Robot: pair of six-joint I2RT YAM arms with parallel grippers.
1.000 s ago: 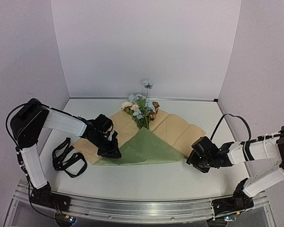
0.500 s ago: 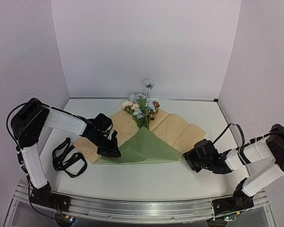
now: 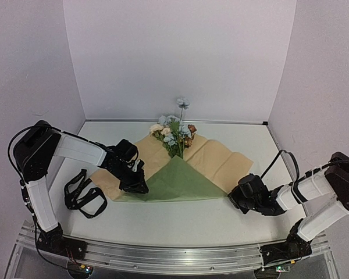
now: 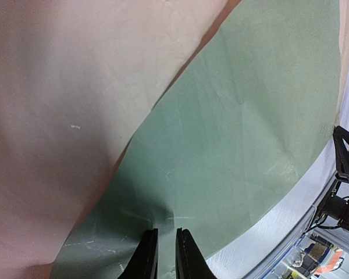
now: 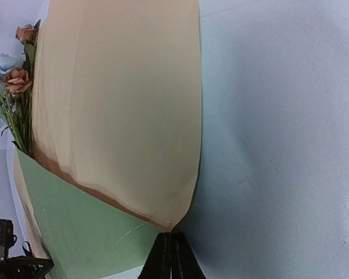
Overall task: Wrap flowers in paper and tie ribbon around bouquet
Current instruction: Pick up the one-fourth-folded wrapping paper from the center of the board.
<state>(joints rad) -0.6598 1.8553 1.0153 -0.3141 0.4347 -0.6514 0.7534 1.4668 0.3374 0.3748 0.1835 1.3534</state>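
Wrapping is under way. The paper (image 3: 218, 158) lies mid-bench (image 3: 180, 224), tan face up, with a green flap folded over the stems of the flowers (image 3: 173, 133). The left end effector (image 4: 166, 251) is slightly open over that flap's left part. The right end effector (image 5: 170, 239) is closed on the paper's right corner. Next, that corner likely needs carrying leftward over the stems.

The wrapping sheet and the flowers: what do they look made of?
The paper: matte two-faced paper, olive green over tan kraft, judging by crisp fold and faint creases. The flowers: possibly artificial, fabric or plastic; too small to confirm.
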